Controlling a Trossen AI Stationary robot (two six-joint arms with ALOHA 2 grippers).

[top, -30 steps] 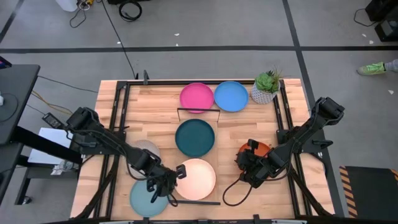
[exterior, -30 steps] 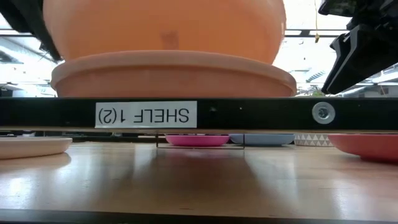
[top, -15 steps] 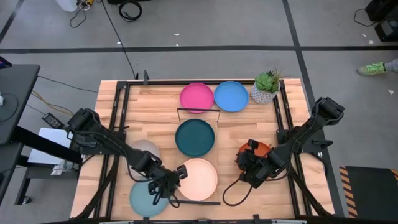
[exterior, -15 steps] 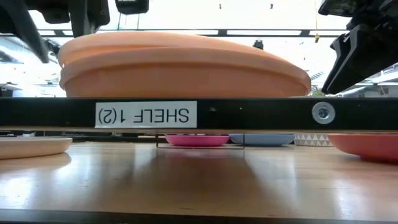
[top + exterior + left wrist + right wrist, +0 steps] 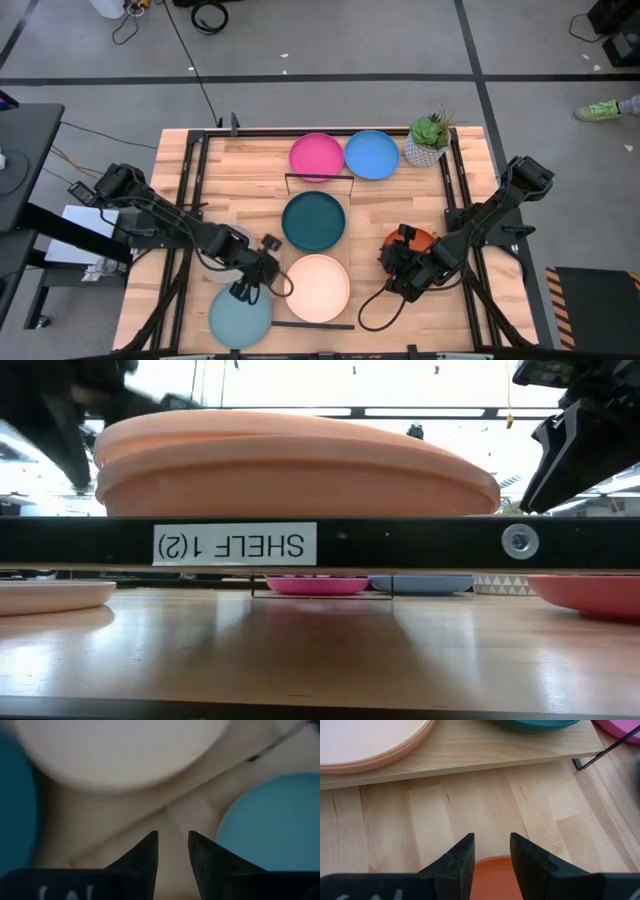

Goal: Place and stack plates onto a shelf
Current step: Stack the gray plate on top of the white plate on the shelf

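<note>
**Cream plate released on the shelf**

From above, our left gripper has drawn back from the round matte cream plate, now stacked on the pale-wood shelf. Left wrist: fingers slightly apart, empty. Right wrist: right gripper hovers, fingers slightly apart, over the round orange plate.

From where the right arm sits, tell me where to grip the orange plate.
Take the orange plate by its raised rim, on the left edge under the right gripper, coming from above. It lies flat on the table, so only the shallow lip offers a pinch.
</note>
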